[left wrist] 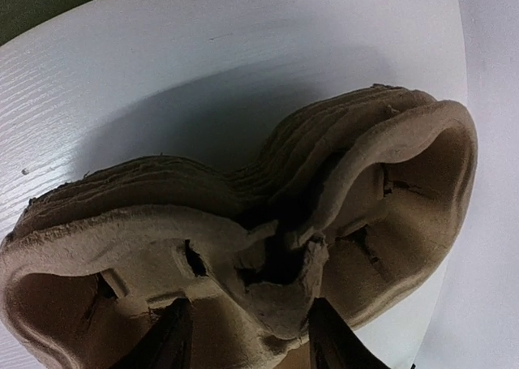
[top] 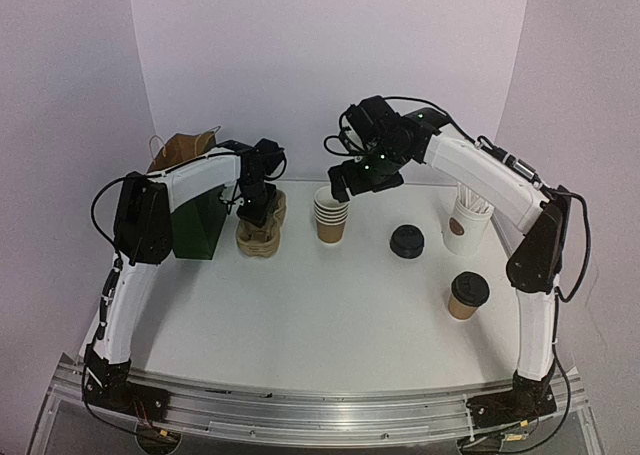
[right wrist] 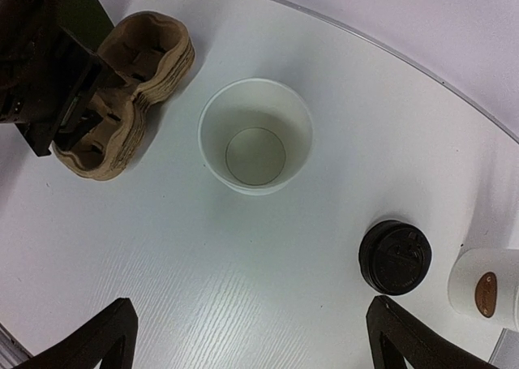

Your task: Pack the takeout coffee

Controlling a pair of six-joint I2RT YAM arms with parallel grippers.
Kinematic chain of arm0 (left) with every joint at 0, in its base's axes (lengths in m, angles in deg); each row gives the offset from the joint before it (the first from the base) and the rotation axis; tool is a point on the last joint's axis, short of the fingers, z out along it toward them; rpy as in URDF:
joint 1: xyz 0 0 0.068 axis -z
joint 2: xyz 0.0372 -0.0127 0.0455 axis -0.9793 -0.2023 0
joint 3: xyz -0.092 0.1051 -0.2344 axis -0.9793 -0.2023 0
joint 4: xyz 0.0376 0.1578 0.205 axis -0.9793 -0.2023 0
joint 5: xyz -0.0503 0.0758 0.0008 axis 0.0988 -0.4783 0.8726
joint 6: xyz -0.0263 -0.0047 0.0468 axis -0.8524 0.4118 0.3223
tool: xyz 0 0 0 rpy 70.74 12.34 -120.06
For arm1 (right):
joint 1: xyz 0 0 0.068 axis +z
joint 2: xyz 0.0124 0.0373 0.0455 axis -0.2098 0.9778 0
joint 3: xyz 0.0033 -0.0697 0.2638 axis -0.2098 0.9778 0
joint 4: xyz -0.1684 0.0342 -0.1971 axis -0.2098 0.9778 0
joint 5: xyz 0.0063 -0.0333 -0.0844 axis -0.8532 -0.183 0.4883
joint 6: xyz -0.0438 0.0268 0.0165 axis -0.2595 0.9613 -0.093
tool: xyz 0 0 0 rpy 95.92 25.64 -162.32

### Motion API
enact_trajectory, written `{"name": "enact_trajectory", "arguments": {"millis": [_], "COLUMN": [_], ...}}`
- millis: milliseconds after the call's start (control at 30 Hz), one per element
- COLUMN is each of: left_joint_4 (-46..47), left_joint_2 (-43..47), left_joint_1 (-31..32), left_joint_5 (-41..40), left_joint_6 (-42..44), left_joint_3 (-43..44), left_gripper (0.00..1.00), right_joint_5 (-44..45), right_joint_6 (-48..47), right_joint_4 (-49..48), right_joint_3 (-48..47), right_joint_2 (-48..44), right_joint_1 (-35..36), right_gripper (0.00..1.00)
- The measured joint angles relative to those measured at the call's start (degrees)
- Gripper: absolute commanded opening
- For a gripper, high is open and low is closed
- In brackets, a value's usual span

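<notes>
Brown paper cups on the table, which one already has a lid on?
The lone cup at the front right, capped with a black lid. The stacked cups near the middle are open-topped.

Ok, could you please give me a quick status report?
Left fingers astride the top cup carrier, grip unclear. Right fingers open above the cup stack. Lidded coffee untouched, front right. Nothing blocking it.

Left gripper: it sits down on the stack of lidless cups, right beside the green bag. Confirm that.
Wrong in one respect. The left gripper sits down on the stack of pulp cup carriers, not on the stack of lidless cups, which stands apart to the right. The rest holds: it is right beside the green bag. The top external view shows this.
</notes>
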Motion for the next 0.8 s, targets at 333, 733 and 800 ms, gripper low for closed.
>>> {"name": "enact_trajectory", "arguments": {"millis": [333, 733, 800], "left_joint_4": [2.14, 2.46, 2.45], "left_joint_2": [0.00, -0.33, -0.33], "left_joint_1": [-0.63, -0.98, -1.00], "left_joint_5": [0.28, 0.55, 0.58], "left_joint_6": [0.26, 1.14, 1.30], "left_joint_3": [-0.44, -0.48, -0.48], "left_gripper": [0.35, 0.26, 0.26], "right_joint_5": [-0.14, -0.36, -0.42], "right_joint_6": [0.70, 1.55, 1.65], "right_joint_4": [0.26, 0.31, 0.31], "right_joint_3": [0.00, 0.00, 0.00], "right_joint_2": [0.00, 0.00, 0.00], "right_joint_1": [0.00, 0.00, 0.00], "right_gripper": [0.98, 0.98, 0.98]}}
